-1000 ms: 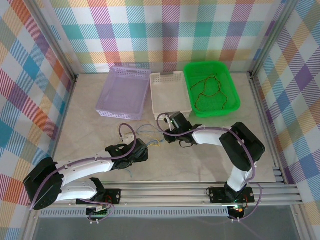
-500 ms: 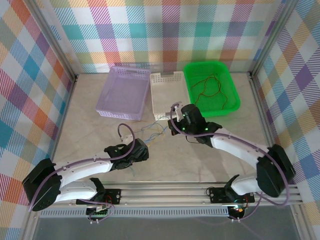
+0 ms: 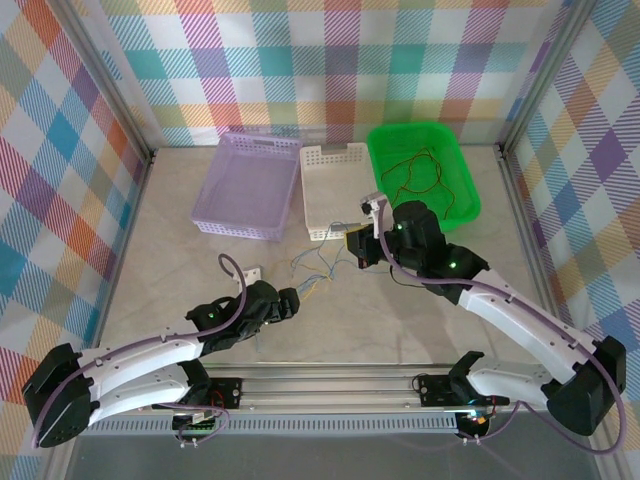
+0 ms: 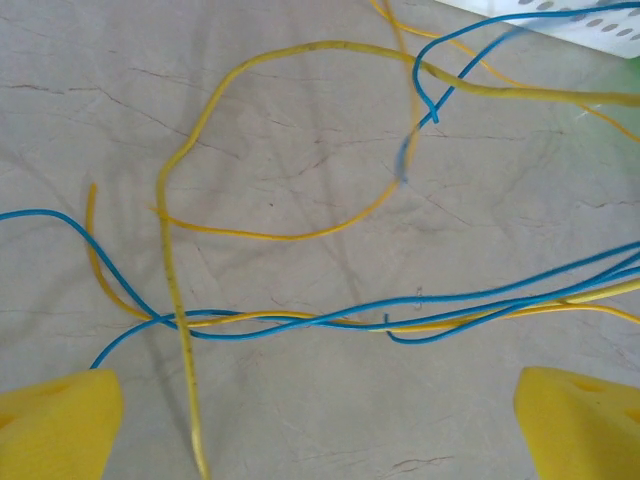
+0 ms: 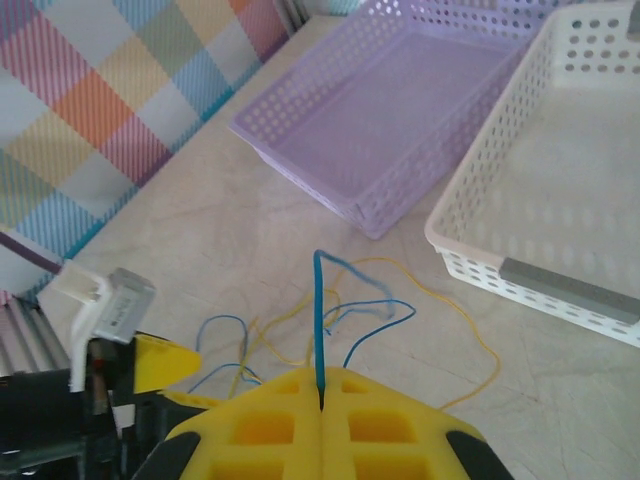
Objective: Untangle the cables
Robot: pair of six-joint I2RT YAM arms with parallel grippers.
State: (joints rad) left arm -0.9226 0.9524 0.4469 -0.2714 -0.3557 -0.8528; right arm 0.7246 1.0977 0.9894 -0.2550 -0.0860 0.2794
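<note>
The right tool is clenched on one blue cable, which rises straight out from between its fingers. The left tool is released, fingers spread wide. Blue and yellow cables lie crossed on the table just ahead of it.

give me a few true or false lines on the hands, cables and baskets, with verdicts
The right hand is shut on a blue cable. True.
The left hand grips a yellow cable. False: the left hand is open, and the yellow cable lies on the table between its fingers.
The green basket holds red-brown cables. True.
The white basket stands left of the purple basket. False: the white basket stands between the purple basket and the green basket.
</note>
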